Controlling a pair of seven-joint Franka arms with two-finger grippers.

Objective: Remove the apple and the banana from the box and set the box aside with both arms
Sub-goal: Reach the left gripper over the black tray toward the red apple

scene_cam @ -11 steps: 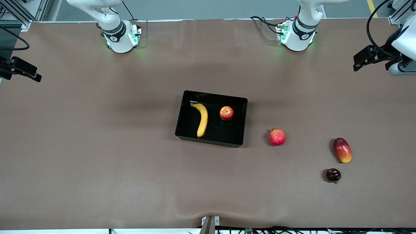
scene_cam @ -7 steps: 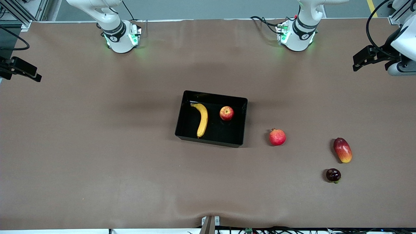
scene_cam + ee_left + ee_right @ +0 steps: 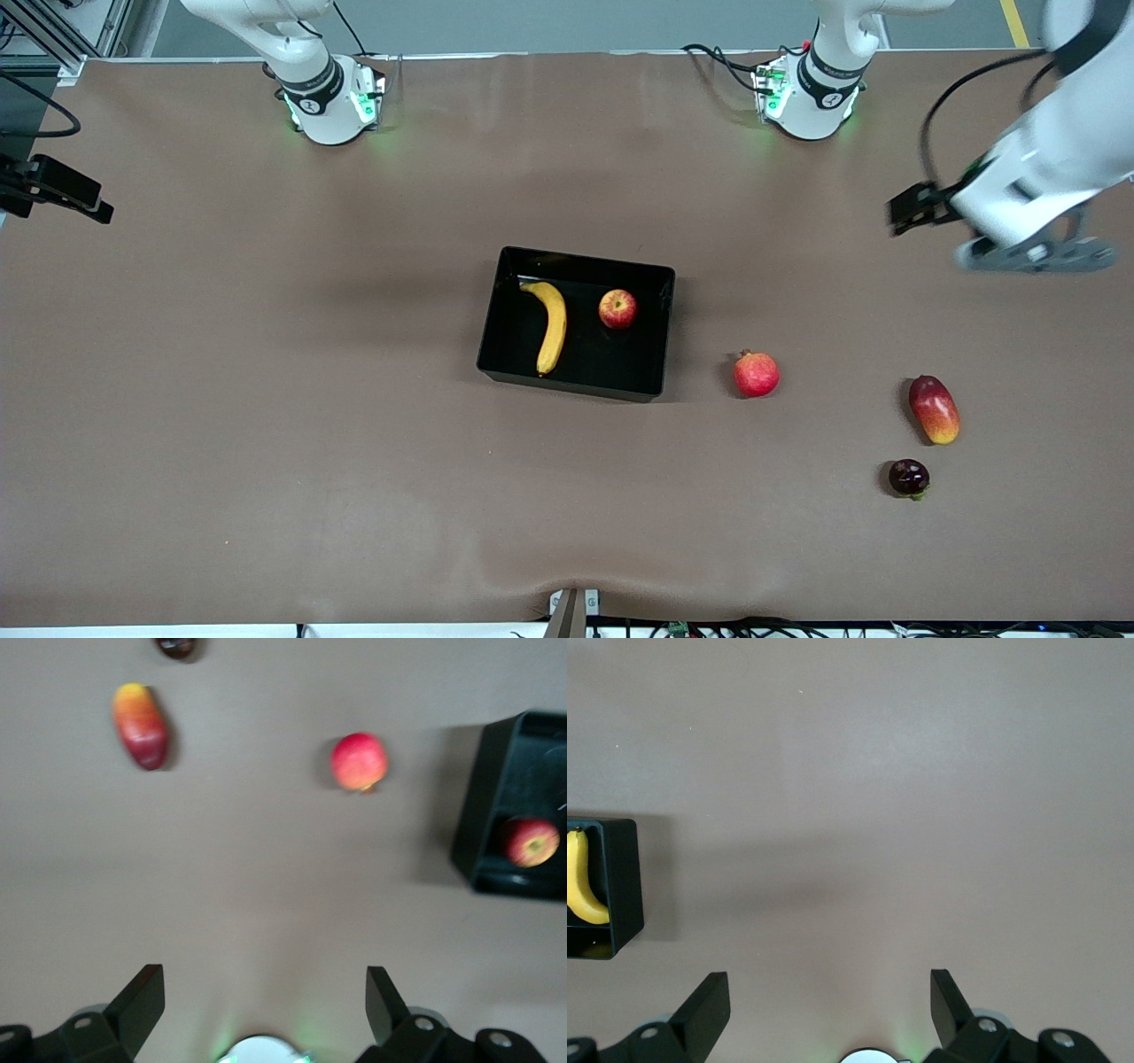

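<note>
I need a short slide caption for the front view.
Banana and apple lie in the black tray; three other fruits rest outside.

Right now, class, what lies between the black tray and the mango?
The pomegranate lies between tray and mango, seen in the front view.

Banana (image 3: 551, 326) and apple (image 3: 617, 308) lie side by side in the box (image 3: 496, 354).

1. I see a wide matte brown table covering (image 3: 266, 399), slightly rippled at its far edge.
2. I see a grey floor strip (image 3: 576, 27) above it.
3. Aluminium frame rails (image 3: 53, 35) stand at one corner.
</note>
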